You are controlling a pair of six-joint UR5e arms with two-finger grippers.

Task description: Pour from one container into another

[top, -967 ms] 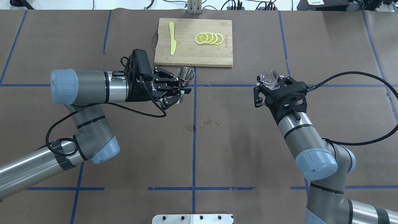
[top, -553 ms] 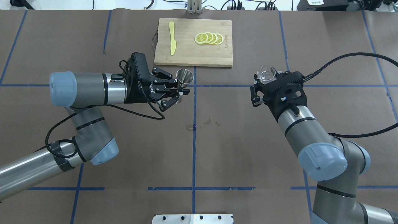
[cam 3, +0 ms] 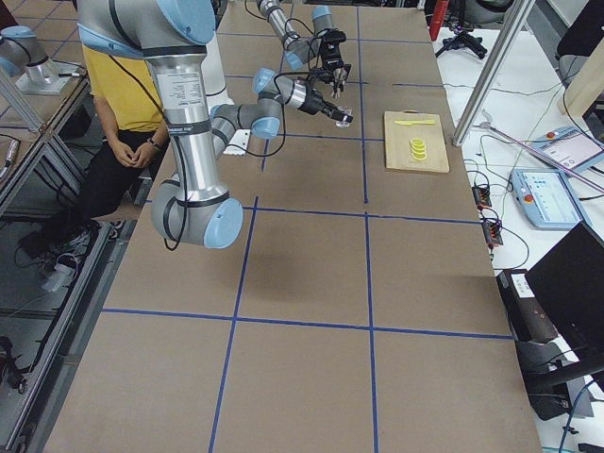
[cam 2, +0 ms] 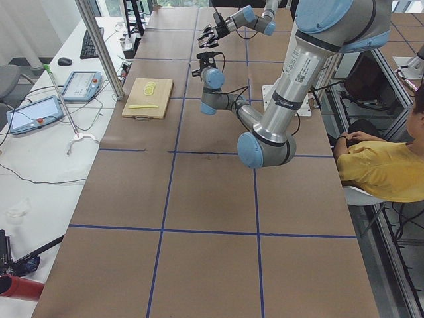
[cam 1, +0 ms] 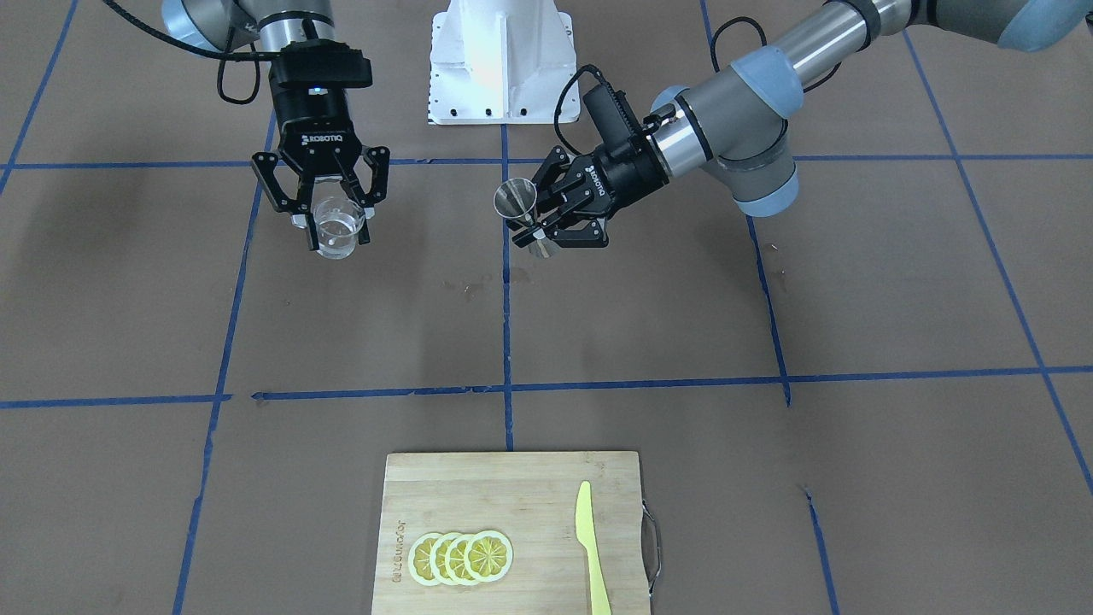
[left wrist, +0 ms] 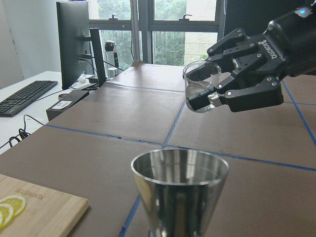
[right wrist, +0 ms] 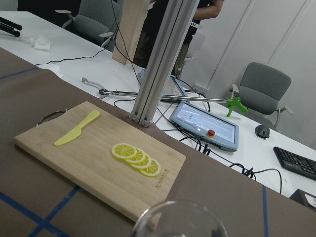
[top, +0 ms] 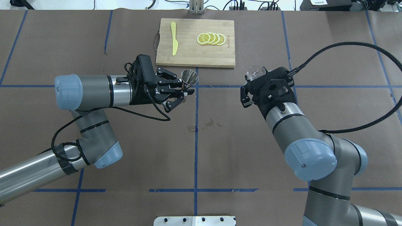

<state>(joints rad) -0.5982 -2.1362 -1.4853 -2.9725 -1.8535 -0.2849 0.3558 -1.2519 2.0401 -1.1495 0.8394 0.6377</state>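
Exterior front-facing — glass cup (cam 1: 339, 231) clamped between right jaws, jigger (cam 1: 517, 202) between left jaws.

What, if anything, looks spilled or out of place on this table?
Small dark spots mark the brown paper beside the centre blue tape line, like spilled drops; wet or dry, I cannot tell. The jigger in the left hand and the glass cup in the right hand are apart and look undamaged.
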